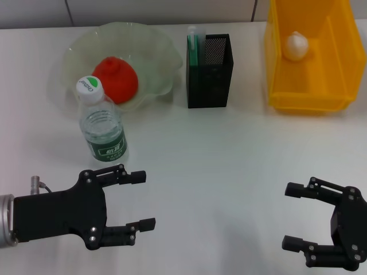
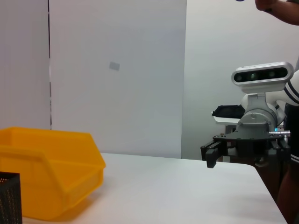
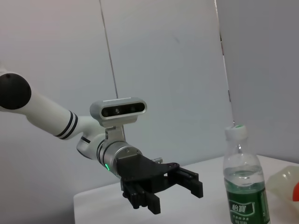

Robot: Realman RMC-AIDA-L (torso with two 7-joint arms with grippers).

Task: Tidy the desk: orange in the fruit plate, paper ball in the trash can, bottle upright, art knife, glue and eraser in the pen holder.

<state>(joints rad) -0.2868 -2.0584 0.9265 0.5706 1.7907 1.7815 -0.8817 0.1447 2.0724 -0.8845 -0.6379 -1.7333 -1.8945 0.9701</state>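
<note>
1. Near the front edge of the desk, both arms hover with nothing in them: the left gripper (image 1: 140,200) sits at the near left, jaws spread and empty, and the right gripper (image 1: 295,216) at the near right, likewise spread and empty.
2. Judging by how things lie, the tidying looks close to finished. The orange (image 1: 116,79) rests in the fruit plate (image 1: 157,46) at the far left, the paper ball (image 1: 297,45) lies inside the trash can (image 1: 309,100) at the far right, and the bottle (image 1: 101,123) stands upright just in front of the plate.
3. The pen holder (image 1: 210,77) stands between plate and bin with something green showing at its left side; I cannot tell whether knife, glue and eraser are all inside, and none lies loose on the desk.
4. The main risk is the bottle. It stands just beyond the left gripper, so a forward or sideways swing of that arm could clip it and topple it, perhaps onto the plate.
5. A reach by the right arm toward the bin could nudge its near wall.
6. The head view alone shows what the containers hold. The right wrist view shows the bottle (image 3: 243,179) truly vertical with water in it; the left wrist view shows the bin's (image 2: 51,172) side and the right gripper (image 2: 212,156) held clear above the desk.
</note>
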